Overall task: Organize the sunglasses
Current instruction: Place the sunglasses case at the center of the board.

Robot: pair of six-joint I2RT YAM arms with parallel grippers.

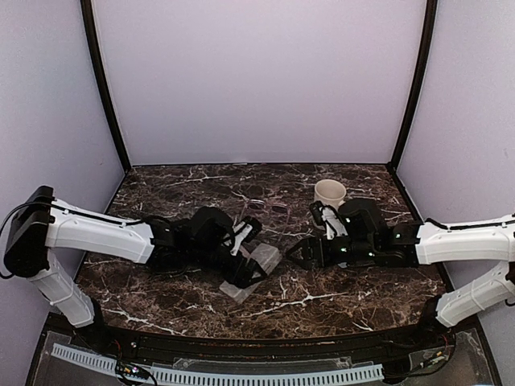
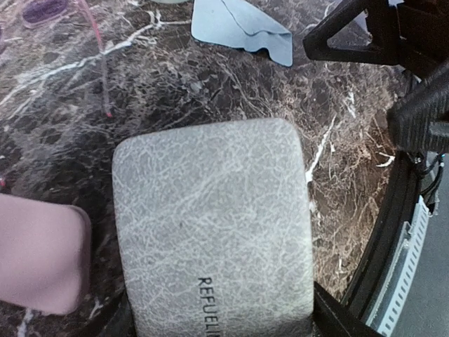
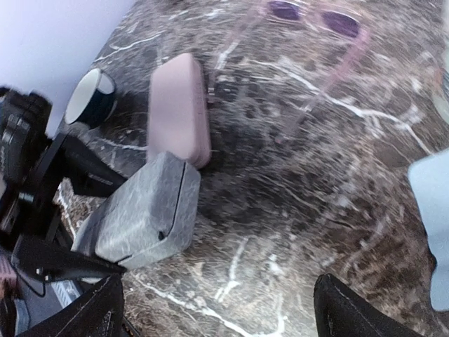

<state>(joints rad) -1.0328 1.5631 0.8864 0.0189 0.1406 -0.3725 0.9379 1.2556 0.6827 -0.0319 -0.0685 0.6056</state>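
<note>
On the dark marble table [image 3: 280,210], a grey case [image 3: 144,217] is clasped on two sides by the dark fingers of the left gripper [image 3: 125,225]. A pink case [image 3: 179,109] is laid just beyond it, with a mug [image 3: 90,98] seen to its left. At the top, pink-framed sunglasses [image 3: 316,17] with purple lenses are seen unfolded, well apart from the cases, a blue cloth [image 3: 431,210] is cut off by the right edge, and the right gripper [image 3: 217,288] is held wide apart above the marble.
</note>
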